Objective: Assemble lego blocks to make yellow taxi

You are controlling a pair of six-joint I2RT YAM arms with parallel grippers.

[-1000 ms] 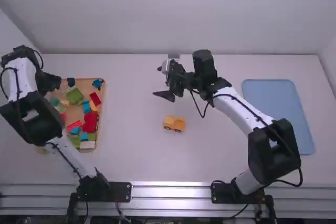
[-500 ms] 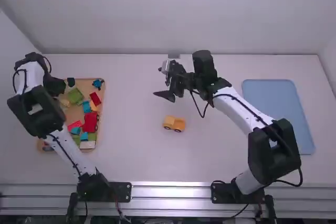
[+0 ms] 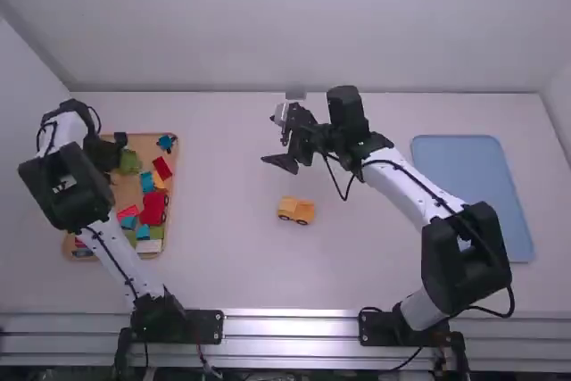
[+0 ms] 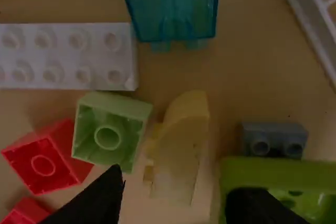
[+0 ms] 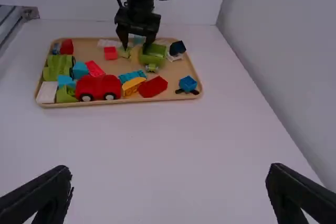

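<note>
- Table, white: carries everything listed below.
- Tray, blue: lies at the right of the table.
- Tray, wooden: at the left of the table, stocked with assorted blocks.
- Right gripper, black: above the middle of the table, beyond the yellow vehicle; jaws released and wide apart, nothing between them.
- Left gripper, black: over the far part of the wooden tray; jaws released, one on either side of the pale yellow block, one overlapping the lime block in the wrist view.
- Red car, wheeled: in the wooden tray.
- Yellow vehicle, wheeled: the taxi piece, alone at mid-table, well apart from both trays.
- Lime block: in the wooden tray, near the pale yellow block.
- White brick, studded: same tray.
- Pale yellow block, curved at one end: same tray, just beside a light green block.
</note>
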